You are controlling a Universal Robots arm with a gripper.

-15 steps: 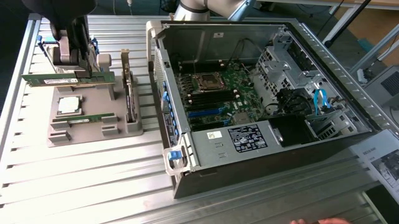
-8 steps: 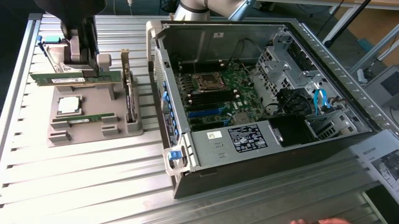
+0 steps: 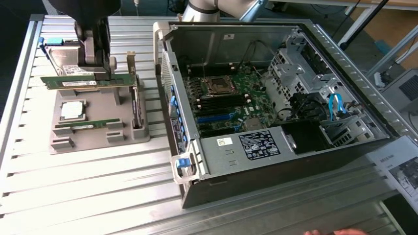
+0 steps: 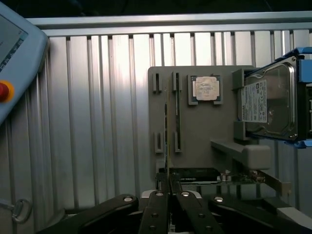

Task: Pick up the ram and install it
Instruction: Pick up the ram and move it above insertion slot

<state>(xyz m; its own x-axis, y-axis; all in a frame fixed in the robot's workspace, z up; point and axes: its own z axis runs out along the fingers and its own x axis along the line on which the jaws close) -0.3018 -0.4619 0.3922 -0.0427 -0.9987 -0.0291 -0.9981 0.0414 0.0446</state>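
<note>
My gripper [image 3: 92,74] hangs over the grey parts holder [image 3: 98,142] at the exterior view's left, shut on the ram [image 3: 65,82], a long green stick held level above the holder. In the wrist view the fingers [image 4: 181,197] are pressed together and the ram [image 4: 165,139] runs edge-on away from them as a thin dark line. A second green stick [image 3: 88,126] lies in a slot of the holder. The open computer case [image 3: 326,49] stands to the right, its motherboard [image 3: 225,100] exposed with dark memory slots [image 3: 207,104].
On the holder sit a square silver processor [image 3: 72,110], an upright expansion card [image 3: 134,95] and a hard drive [image 4: 268,102]. A teach pendant [image 4: 14,53] with a red button lies on the slatted table [image 3: 98,196]. A hand [image 3: 333,232] shows at the front edge.
</note>
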